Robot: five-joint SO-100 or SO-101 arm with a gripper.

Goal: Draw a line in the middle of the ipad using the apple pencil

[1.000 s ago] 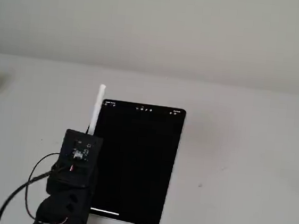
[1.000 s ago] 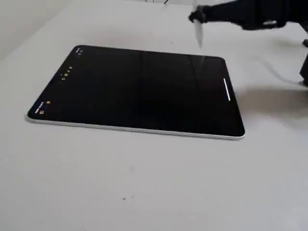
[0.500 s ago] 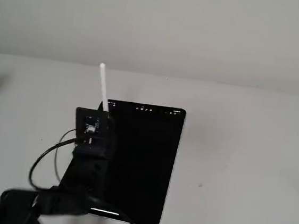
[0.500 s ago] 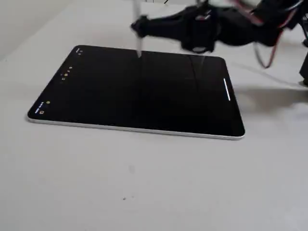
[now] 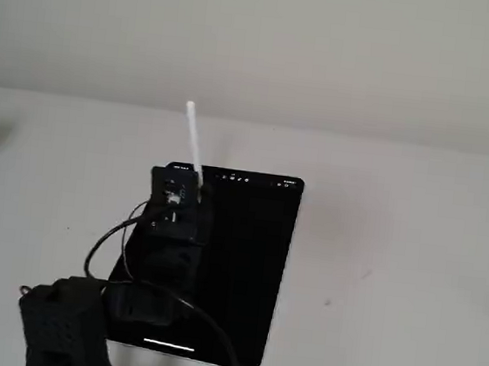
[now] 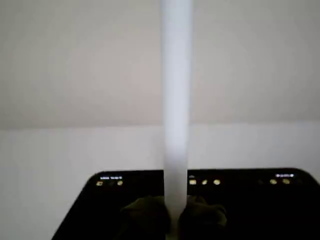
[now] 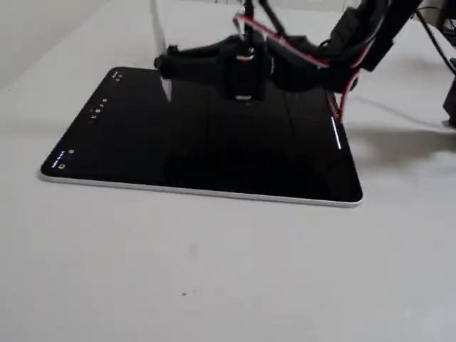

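White tabletop carries the ipad; my gripper pinches the apple pencil, upright at twelve o'clock from it, over the screen. Only the low fixed view shows the pencil's tip above the glass.

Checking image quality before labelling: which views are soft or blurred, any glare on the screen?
Wrist view: slim white stylus fills the centre, badly out of focus; icons on the black-screened tablet are smeared. Both fixed views: soft, low detail, and the black gripper slightly blurred. No strong glare; faint vertical reflections show on the screen in a fixed view.
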